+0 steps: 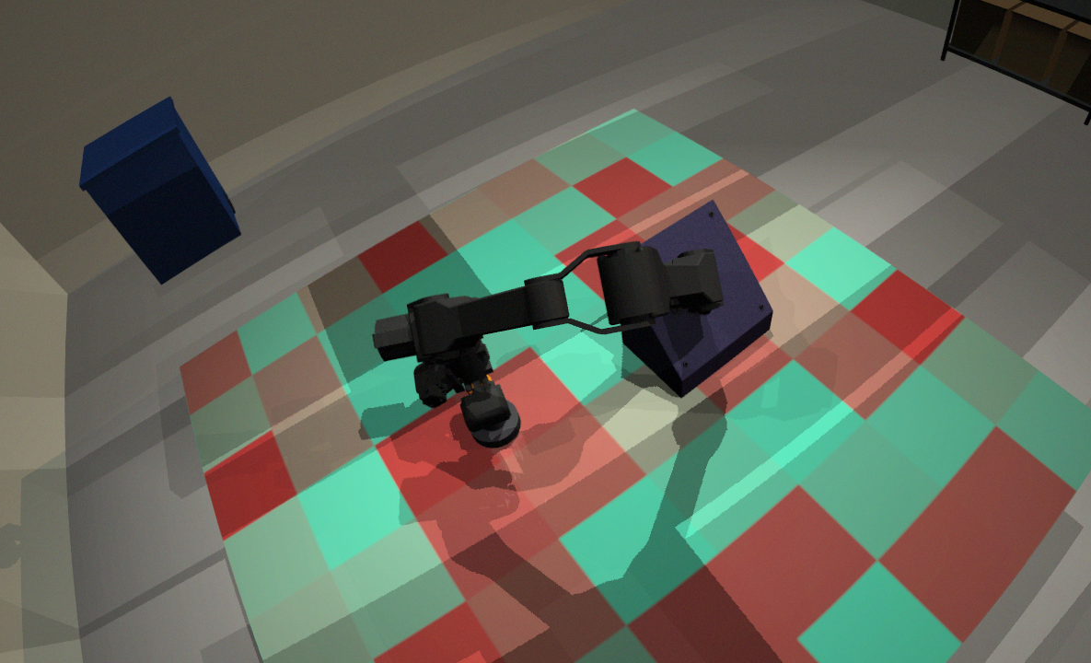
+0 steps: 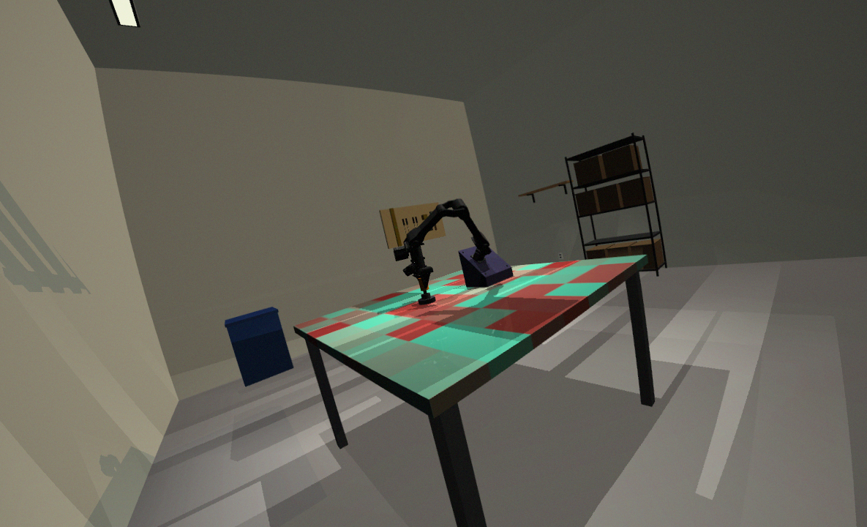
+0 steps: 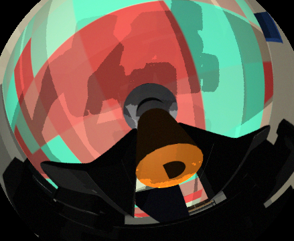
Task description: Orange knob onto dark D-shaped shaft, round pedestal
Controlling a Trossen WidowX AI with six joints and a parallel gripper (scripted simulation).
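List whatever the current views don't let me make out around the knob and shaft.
- Shaft's flat side: wrist view, hidden by the orange knob.
- Whether the knob's underside touches the round pedestal: top view, covered by the gripper; exterior view, too small.
- Papers or tools on the wall board: exterior view, too small.

The top view looks steeply down on the patchwork worktop [image 1: 812, 576] [image 2: 436, 353] [image 3: 227, 110] from above. The exterior view stands farther back, facing one corner obliquely, its horizon tilted. The wrist view peers closely past the tool [image 1: 470, 391] [image 2: 424, 282] [image 3: 169, 157]. Top and exterior share the arm [image 1: 491, 313] [image 2: 431, 221] and blue bin [image 1: 161, 205] [image 2: 259, 347].
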